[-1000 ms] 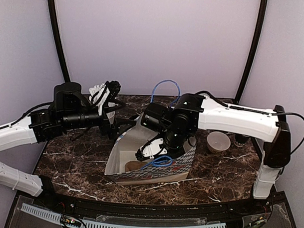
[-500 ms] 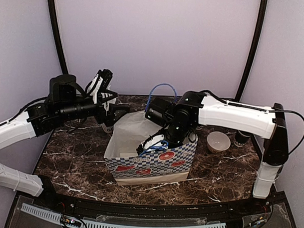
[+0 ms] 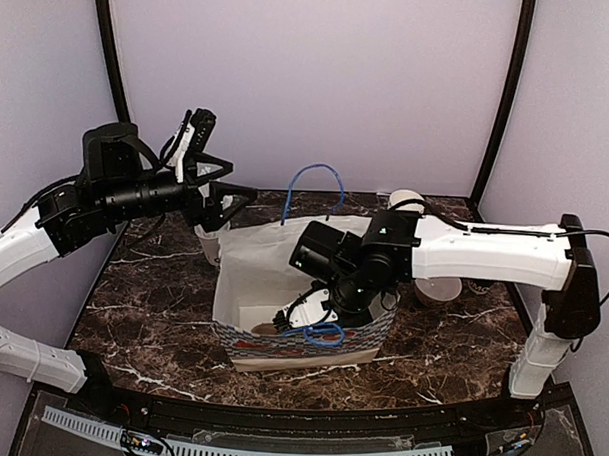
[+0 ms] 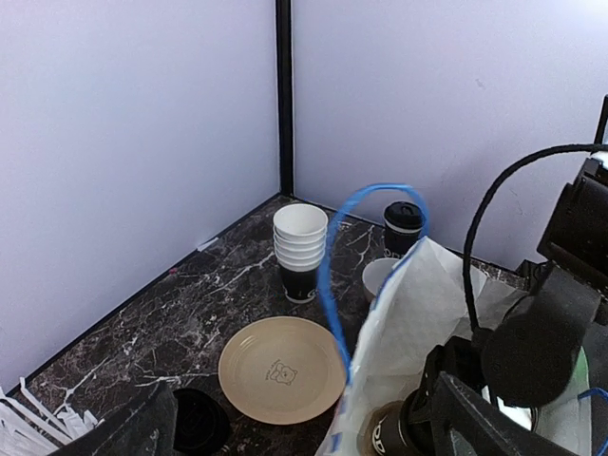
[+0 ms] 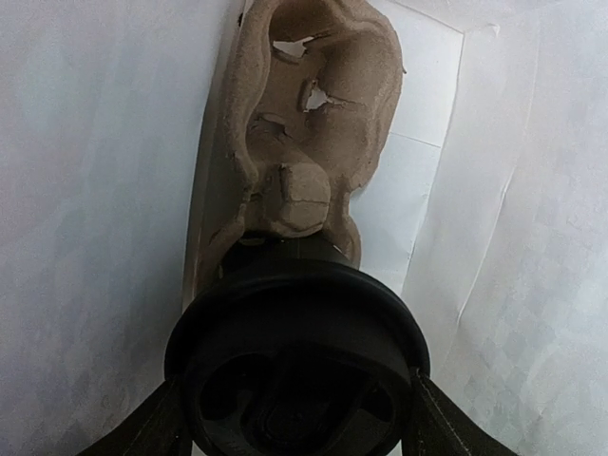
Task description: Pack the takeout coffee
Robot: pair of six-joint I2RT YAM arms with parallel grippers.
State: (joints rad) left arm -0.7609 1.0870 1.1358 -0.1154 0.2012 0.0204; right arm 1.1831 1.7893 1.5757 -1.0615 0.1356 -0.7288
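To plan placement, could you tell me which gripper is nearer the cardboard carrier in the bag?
Right. The right gripper is inside the bag, over the carrier with a lidded cup; the left gripper hovers open outside, back left.

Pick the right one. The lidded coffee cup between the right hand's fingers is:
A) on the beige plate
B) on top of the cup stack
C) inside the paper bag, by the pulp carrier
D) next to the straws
C: in the right wrist view the coffee cup sits in the right hand, with the white walls of the paper bag around it and the pulp carrier just beyond.
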